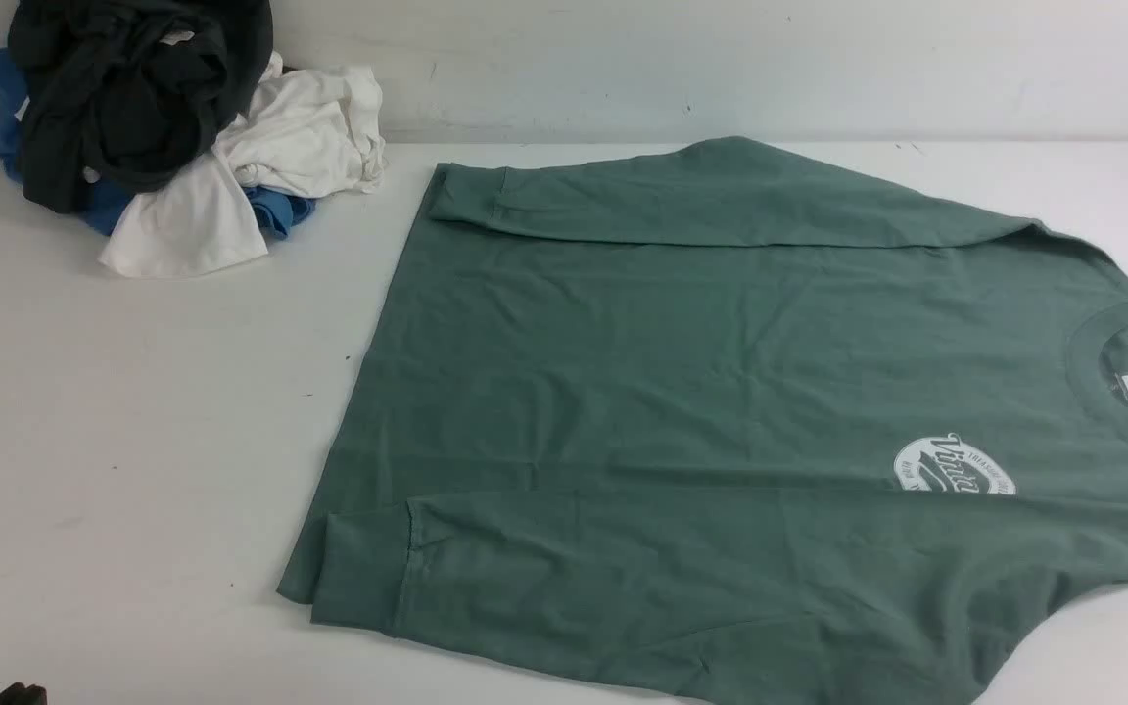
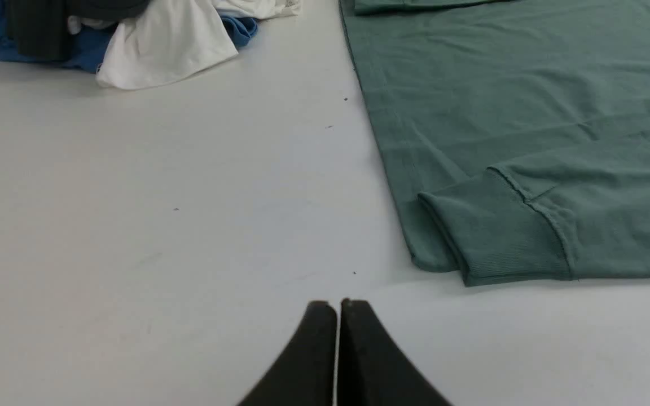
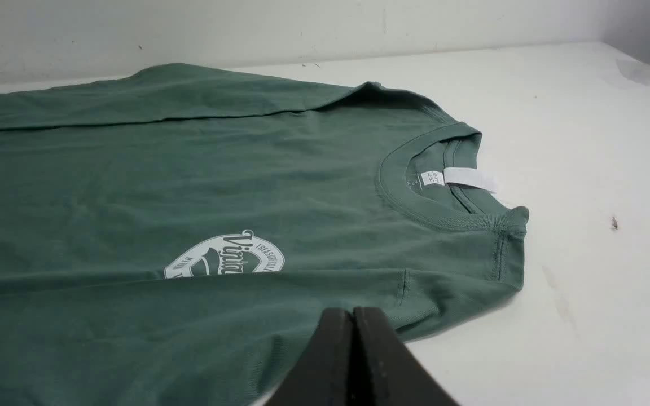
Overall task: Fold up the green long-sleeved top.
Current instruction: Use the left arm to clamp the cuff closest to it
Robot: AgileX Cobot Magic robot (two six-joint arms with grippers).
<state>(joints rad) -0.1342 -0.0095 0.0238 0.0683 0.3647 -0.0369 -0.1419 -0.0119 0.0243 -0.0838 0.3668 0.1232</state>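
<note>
Left fingers and right fingers both closed, empty; green long-sleeved top flat on desk, 2 sleeves folded in, so I'd open, pinch near hem corner and shoulder together, lift evenly.

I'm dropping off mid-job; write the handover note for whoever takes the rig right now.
Left gripper: shut, empty, over bare table, short of the near cuff.
Right gripper: shut, empty, by the near shoulder of the green top.
Top: flat on the table, collar to the right; pile of other garments at far left.
Done: far sleeve and near sleeve folded over the body.
Left: probably folding the body across.
</note>
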